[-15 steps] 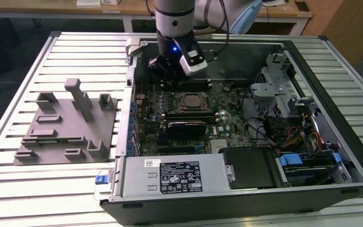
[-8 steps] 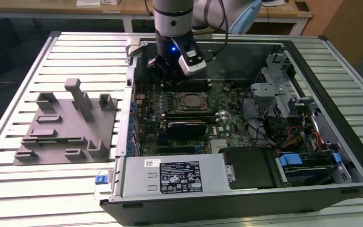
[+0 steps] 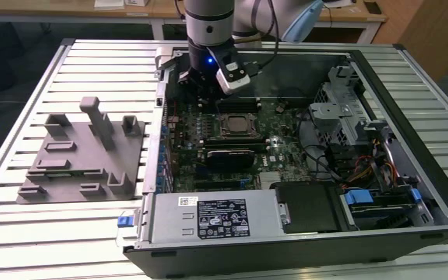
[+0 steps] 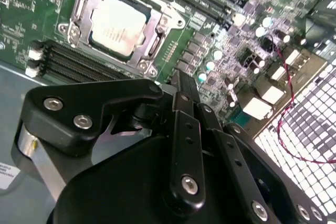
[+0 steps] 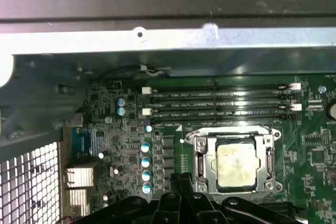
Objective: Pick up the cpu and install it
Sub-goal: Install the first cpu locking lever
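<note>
The cpu (image 4: 116,24) is a flat square chip with a pale silver top. It lies inside the metal-framed socket (image 4: 157,30) on the green motherboard, and it also shows in the first wrist view (image 5: 235,165). My gripper (image 4: 185,85) hangs above the board beside the socket, toward the case's back wall. Its two black fingers are pressed together with nothing between them. In the exterior view the gripper (image 3: 207,96) hovers just behind the socket (image 3: 235,123), apart from it.
An open computer case (image 3: 410,70) lies on a slatted metal table. Memory slots (image 5: 220,103) run beside the socket. A drive cage and cables (image 3: 349,122) fill the exterior view's right. A grey fixture plate (image 3: 84,157) stands on the exterior view's left.
</note>
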Available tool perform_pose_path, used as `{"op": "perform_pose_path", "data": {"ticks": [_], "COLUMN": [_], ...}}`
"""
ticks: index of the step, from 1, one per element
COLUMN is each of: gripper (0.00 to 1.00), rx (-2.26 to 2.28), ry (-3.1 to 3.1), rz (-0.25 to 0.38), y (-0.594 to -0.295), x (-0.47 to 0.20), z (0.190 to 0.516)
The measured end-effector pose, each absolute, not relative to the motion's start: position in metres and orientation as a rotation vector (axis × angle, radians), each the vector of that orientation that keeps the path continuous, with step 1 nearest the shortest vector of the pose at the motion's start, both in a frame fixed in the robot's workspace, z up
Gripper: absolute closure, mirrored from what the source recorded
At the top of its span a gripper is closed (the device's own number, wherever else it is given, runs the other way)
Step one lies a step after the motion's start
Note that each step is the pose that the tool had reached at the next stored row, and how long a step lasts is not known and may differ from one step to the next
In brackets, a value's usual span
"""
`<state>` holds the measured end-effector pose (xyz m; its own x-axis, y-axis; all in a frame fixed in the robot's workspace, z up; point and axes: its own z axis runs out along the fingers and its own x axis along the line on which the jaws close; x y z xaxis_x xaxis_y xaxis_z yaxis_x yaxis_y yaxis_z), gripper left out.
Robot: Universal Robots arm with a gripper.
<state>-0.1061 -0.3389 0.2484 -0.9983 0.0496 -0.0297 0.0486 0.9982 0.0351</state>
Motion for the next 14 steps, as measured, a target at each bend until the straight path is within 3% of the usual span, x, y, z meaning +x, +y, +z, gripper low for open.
{"op": "perform_pose_path", "data": {"ticks": [14], "gripper": [0.89], "rx": [0.074], "ry": [3.106], "rz": [0.190], "y": [-0.3389], "x": [-0.1151], "z": [0.2483]}}
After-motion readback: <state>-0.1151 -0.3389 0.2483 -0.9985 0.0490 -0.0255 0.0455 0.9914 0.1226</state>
